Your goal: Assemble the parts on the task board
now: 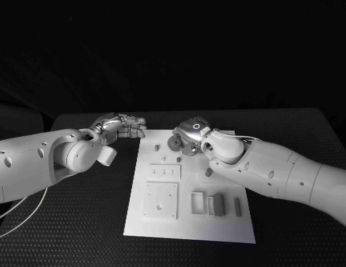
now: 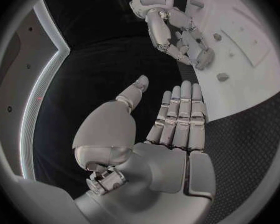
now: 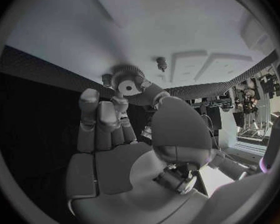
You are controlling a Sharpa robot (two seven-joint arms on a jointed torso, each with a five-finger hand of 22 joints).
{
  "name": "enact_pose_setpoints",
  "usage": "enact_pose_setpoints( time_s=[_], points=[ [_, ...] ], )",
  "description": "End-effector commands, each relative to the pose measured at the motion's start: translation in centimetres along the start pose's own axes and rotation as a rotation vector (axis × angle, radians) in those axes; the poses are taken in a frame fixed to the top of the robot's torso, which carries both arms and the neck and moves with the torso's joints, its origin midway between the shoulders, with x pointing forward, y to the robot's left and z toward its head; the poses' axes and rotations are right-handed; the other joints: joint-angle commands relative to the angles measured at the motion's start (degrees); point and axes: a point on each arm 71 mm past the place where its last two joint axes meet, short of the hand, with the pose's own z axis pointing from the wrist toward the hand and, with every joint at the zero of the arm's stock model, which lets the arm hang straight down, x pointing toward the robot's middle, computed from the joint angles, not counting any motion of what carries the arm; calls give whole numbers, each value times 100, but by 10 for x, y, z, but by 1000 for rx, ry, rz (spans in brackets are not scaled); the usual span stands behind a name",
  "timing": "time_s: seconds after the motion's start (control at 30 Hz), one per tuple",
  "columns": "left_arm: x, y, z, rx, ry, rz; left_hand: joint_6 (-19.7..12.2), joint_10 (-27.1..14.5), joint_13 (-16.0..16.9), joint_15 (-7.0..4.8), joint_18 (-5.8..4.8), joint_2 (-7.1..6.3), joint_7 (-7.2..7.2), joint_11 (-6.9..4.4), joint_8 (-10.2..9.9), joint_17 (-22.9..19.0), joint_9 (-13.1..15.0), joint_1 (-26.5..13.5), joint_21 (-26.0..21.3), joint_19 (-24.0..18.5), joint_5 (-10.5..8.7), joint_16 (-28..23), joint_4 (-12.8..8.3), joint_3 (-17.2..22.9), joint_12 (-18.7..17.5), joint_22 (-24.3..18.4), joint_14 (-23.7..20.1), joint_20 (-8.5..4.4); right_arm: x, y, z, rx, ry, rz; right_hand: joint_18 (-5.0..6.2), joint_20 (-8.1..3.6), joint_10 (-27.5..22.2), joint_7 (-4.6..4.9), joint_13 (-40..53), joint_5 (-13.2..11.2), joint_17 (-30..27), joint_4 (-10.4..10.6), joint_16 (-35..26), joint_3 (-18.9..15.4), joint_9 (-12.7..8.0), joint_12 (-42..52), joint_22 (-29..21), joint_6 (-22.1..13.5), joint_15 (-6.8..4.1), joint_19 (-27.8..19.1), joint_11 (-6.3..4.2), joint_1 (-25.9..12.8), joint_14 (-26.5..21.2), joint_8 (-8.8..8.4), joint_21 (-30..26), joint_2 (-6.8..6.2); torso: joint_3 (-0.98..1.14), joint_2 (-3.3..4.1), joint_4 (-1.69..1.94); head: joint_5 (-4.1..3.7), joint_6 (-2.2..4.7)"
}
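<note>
Recesses and a slim block (image 1: pixel 220 203) are seen toward the task board's (image 1: pixel 141 219) near edge. Farther on, by the far edge, a toothed gear (image 3: pixel 129 82) is pinched in the right hand (image 1: pixel 191 136). Off the far-left corner, the left hand (image 1: pixel 122 127) is held empty, fingers straight. Gear placement seems underway; lowering onto a peg (image 3: pixel 160 62) is probably required next.

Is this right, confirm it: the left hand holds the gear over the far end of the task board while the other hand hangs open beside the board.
Wrong hand. The right hand holds the gear over the far end of the task board, as the right wrist view shows; the left hand hangs open beside the board, holding nothing.
</note>
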Motion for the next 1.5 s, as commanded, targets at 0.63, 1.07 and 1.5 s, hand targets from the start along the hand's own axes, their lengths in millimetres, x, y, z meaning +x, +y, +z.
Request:
enact_pose_setpoints(
  time_s=[0.63,1.07,1.5],
  points=[
    [3,-2,1,8,19,-5,-18,-35,9,2,-56,18,35,20,-36,12,-11,40,-35,34,16,-33,2,-36,-27,-7,25,-19,-3,8,-1,3,-48,-47,268,-41,62,229,-36,22,4,-26,-14,6,83,36,107,371,-33,51,-54,8,52,70,3,-54,2,0,2,0,2],
    [2,-1,0,5,19,-5,-19,-35,10,2,-56,17,34,20,-36,15,-11,39,-35,34,16,-37,2,-37,-29,-8,26,-19,-8,11,-2,20,-88,-48,268,-44,99,220,-54,21,-1,-17,-15,12,97,44,106,389,-42,77,-64,12,81,77,15,-74,-3,4,9,7,-1],
    [2,-1,0,3,20,-6,-19,-36,11,2,-57,15,32,21,-36,18,-12,37,-35,33,16,-42,2,-39,-31,-10,26,-19,-7,11,0,24,-72,-55,268,-46,115,216,-68,22,-5,-7,-20,19,103,43,105,393,-46,89,-67,13,95,77,19,-85,-1,0,-1,17,-6]
  ],
)
